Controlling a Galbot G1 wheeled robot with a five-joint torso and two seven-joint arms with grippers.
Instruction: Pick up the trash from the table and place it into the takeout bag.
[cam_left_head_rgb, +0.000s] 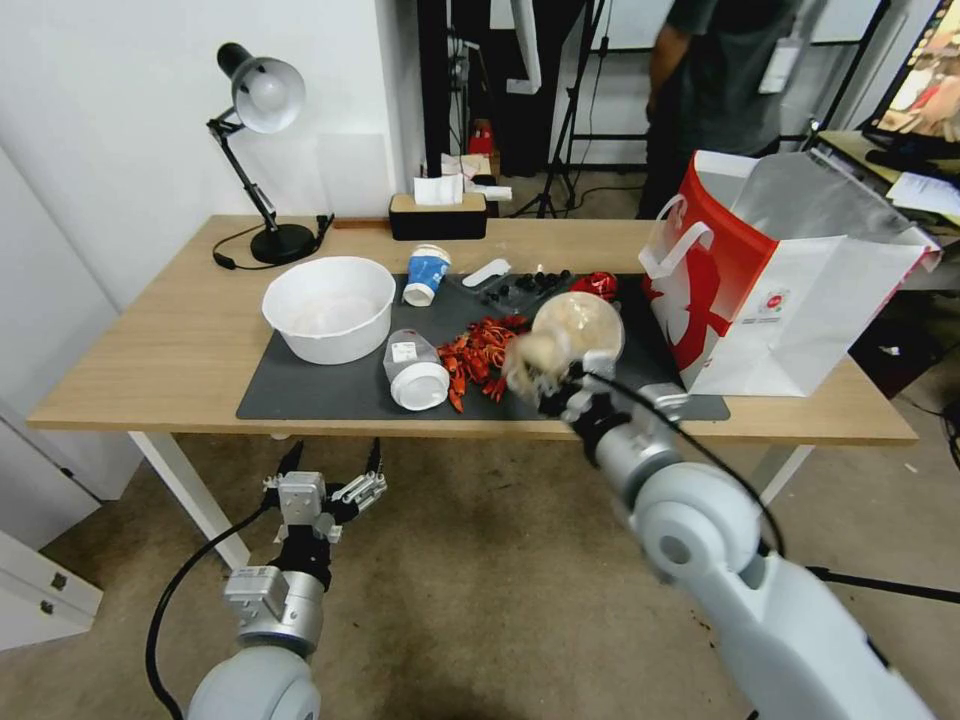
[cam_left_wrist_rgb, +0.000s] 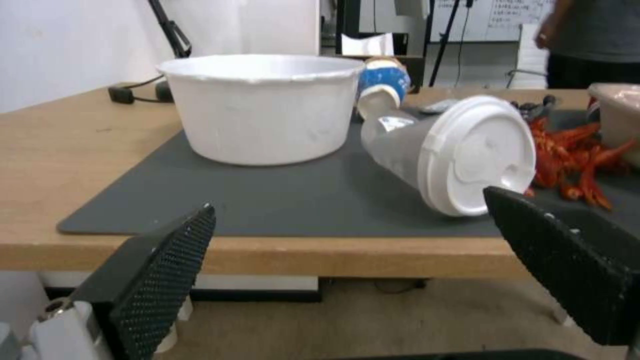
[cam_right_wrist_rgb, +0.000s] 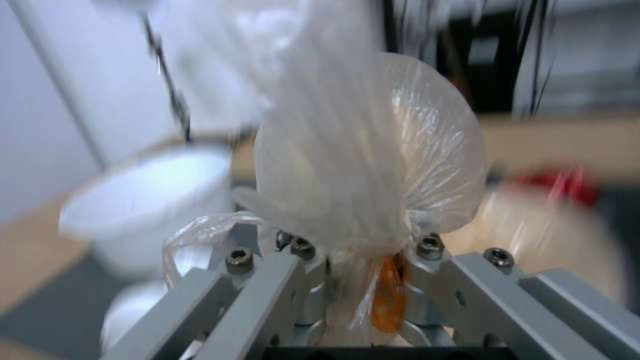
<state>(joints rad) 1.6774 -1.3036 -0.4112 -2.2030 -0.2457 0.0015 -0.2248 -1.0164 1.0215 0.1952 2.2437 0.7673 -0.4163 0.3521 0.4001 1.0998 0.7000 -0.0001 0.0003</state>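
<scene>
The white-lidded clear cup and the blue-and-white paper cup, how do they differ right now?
The white-lidded clear cup has a see-through body, while the blue-and-white paper cup is opaque with a blue band. The clear cup lies near the table's front edge, just ahead of the open left end effector; the paper cup lies farther back, just right of the white bowl. Both lie tipped on the dark mat.

We're seeing a black desk lamp (cam_left_head_rgb: 262, 150) standing at the back left, a black tissue box (cam_left_head_rgb: 438, 215) sitting beside it.
</scene>
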